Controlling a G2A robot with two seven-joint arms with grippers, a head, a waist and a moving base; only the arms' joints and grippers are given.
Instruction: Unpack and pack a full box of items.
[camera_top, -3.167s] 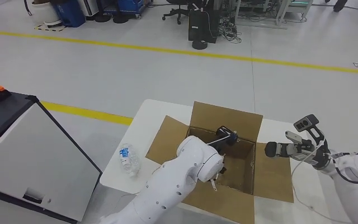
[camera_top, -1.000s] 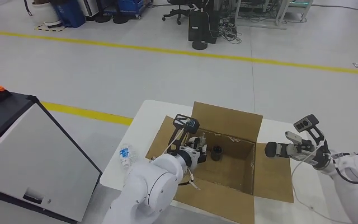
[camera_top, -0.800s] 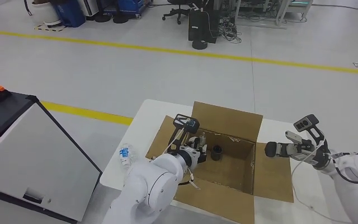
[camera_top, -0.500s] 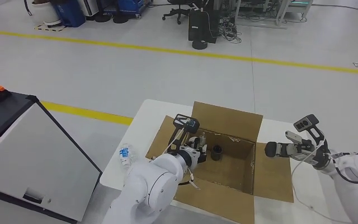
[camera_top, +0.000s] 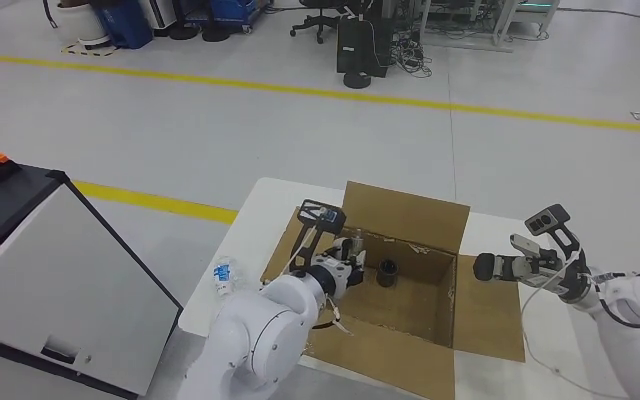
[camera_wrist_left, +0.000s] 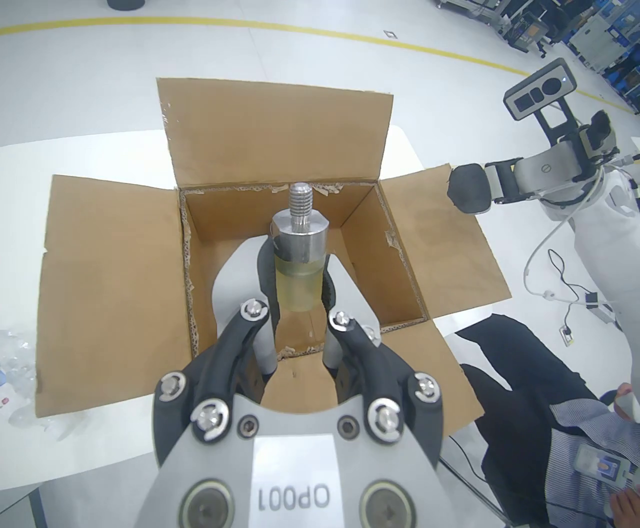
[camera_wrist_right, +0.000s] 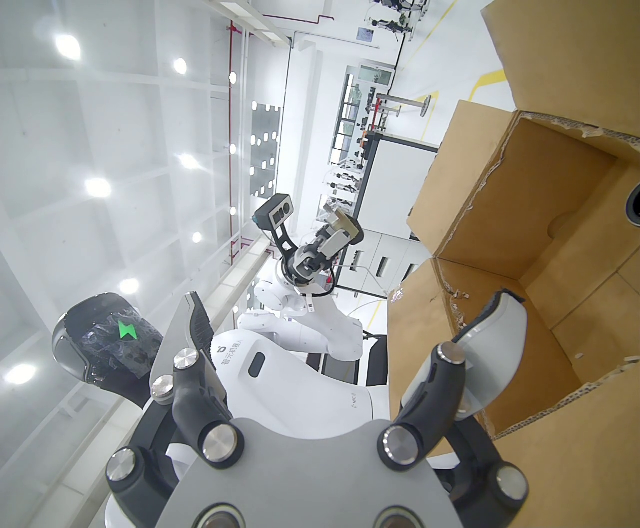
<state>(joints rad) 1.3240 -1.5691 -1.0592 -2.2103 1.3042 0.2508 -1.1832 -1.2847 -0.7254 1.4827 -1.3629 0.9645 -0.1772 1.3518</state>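
The open cardboard box (camera_top: 490, 320) sits mid-table with its flaps spread. My left gripper (camera_wrist_left: 299, 280) is shut on a cylinder (camera_wrist_left: 298, 265) with a yellowish clear body, a metal cap and a threaded stud, held above the box's left part (camera_wrist_left: 115, 250). From above, the cylinder (camera_top: 355, 240) stands upright in that gripper (camera_top: 345, 262). A small black cup-like item (camera_top: 386, 272) stands on the box floor. My right gripper (camera_wrist_right: 350, 320) is open with nothing between its fingers, beside the box's right flap (camera_wrist_right: 550, 250); from above it (camera_top: 487, 267) hovers at that flap's edge.
A crumpled clear plastic bottle (camera_top: 226, 282) lies on the white table (camera_top: 270, 205) left of the box. A dark-topped cabinet (camera_top: 60, 270) stands off the table's left side. A person's sleeve (camera_wrist_left: 580, 450) shows near the table's front.
The left gripper has come up out of the box's middle with the cylinder and shifted left, then a little further up. The black item stays on the box floor. The right arm is unmoved.
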